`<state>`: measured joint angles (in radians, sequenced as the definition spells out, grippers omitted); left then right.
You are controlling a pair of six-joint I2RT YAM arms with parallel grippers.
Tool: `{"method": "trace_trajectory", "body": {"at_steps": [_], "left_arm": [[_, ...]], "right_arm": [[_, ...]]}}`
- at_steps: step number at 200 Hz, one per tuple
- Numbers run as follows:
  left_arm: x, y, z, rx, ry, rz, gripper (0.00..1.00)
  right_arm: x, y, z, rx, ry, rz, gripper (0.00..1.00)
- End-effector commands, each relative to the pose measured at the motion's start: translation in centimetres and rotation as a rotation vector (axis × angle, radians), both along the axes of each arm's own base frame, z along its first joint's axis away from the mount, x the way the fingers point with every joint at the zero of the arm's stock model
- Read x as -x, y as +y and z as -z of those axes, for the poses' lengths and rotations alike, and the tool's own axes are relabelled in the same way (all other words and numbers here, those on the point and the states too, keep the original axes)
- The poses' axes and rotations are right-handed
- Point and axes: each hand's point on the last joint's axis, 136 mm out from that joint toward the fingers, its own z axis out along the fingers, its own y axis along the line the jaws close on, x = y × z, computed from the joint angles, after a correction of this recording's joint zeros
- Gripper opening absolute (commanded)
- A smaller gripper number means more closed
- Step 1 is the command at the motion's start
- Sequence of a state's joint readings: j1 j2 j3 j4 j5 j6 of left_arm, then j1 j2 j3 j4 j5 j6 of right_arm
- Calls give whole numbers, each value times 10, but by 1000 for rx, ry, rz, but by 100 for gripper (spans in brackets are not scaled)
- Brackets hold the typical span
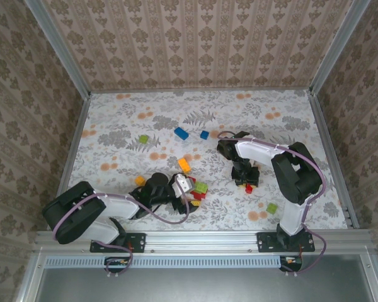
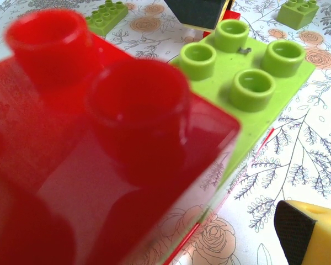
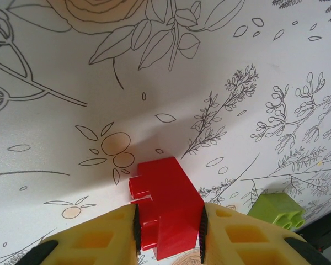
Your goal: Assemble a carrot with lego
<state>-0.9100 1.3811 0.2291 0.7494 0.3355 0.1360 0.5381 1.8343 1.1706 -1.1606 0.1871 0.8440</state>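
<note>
Slippage was the hazard we judged nearest: the right claw (image 3: 168,223) had its yellow fingers (image 3: 121,221) shut on a red brick (image 3: 165,190) low in the middle of the wrist frame. It pinched the near half, with the studs turned to the left and the far end on or just over the flowered table (image 3: 71,72); we could not tell which. Held that way, the brick could twist or pop out on lifting, and a tilted brick would not seat on another's studs. A small green brick (image 3: 276,210) lay near at lower right, where a swing could knock it. In the overhead frame the left claw (image 1: 186,186) stood wide open, gripping nothing, at the cluster just below centre. Its wrist view showed a second red brick (image 2: 99,165), blurred and very close, beside a four-stud green brick (image 2: 248,72). Closing there might catch both or scatter the cluster. We also judged red an odd choice for a carrot, with an orange brick (image 1: 184,165) lying loose near mid-frame.
</note>
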Motion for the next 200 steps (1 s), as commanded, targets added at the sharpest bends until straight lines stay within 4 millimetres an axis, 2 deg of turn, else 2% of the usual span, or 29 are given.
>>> {"method": "trace_trajectory", "body": {"at_steps": [1, 44, 85, 132, 165, 200], "left_arm": [[1, -4, -2, 2, -28, 19, 98], [0, -4, -1, -3, -25, 18, 98], [0, -4, 0, -5, -24, 15, 98], [0, -4, 0, -5, -25, 14, 98], [-1, -4, -1, -6, -24, 12, 98], [-1, -5, 1, -13, -20, 12, 98]], "right_arm": [[7, -7, 5, 47, 38, -16, 30], [3, 7, 5, -51, 11, -13, 28], [-9, 37, -8, -257, -54, -20, 28], [-18, 65, 1, -504, -82, -3, 27], [-26, 75, 8, -646, -115, 13, 27], [-32, 67, 15, -687, -147, -8, 27]]}}
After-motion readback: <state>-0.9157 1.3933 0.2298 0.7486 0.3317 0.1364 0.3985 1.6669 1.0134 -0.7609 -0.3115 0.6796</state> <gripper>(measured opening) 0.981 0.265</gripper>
